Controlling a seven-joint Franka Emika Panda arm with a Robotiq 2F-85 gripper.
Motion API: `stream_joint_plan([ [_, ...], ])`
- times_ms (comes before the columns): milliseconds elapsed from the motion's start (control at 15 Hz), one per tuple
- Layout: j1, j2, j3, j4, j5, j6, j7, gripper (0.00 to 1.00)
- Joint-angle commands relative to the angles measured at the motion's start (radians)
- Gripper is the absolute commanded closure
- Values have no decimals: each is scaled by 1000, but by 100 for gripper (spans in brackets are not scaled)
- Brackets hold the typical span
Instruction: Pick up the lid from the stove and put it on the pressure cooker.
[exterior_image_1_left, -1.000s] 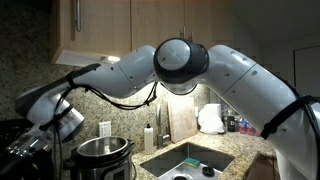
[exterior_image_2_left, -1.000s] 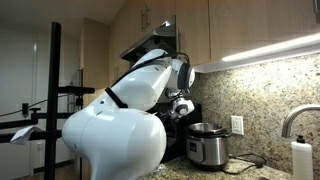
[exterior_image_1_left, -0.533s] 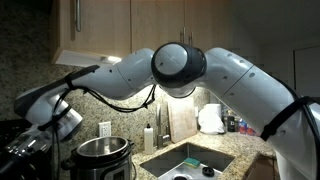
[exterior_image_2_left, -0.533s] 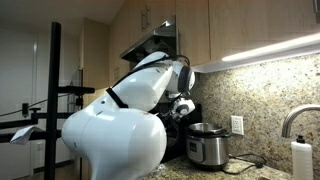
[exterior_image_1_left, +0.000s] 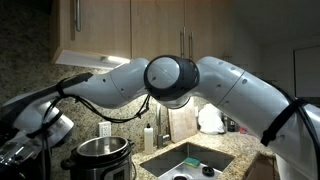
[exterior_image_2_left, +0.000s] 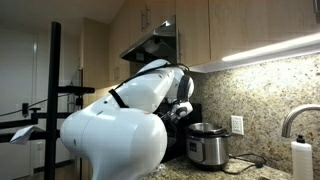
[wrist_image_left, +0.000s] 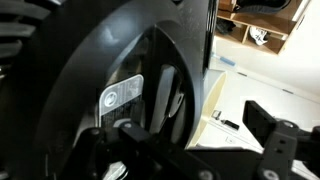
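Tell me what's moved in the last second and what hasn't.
In an exterior view the arm moved only slightly, the tool staying to the left of the cooker. The wrist view now shows the black lid up close. The tool is open and has taken hold of nothing. The cooker, with no lid on it, and the sink stayed put.

walls: speckled granite backsplash (exterior_image_2_left: 265, 100) with a wall outlet (exterior_image_2_left: 238, 124) | furniture: wooden upper cabinets (exterior_image_1_left: 100, 25), range hood (exterior_image_2_left: 155, 45) | light: bright strip (exterior_image_2_left: 260, 52) under the cabinets | counter: granite countertop (exterior_image_1_left: 228, 160), steel sink (exterior_image_1_left: 185, 158), faucet (exterior_image_2_left: 290, 118), soap bottle (exterior_image_2_left: 301, 160) | elsewhere: black stand (exterior_image_2_left: 55, 90) before a pale wall
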Motion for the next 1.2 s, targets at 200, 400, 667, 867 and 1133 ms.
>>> stream_joint_plan([
  [200,45,108,40,180,-93,-112,100,0],
  [400,48,149,50,246,-114,-156,130,0],
  [667,69,159,11,273,-101,-207,222,0],
  [867,82,151,-7,283,-107,-245,305,0],
  [1133,87,164,-13,298,-101,-262,373,40],
])
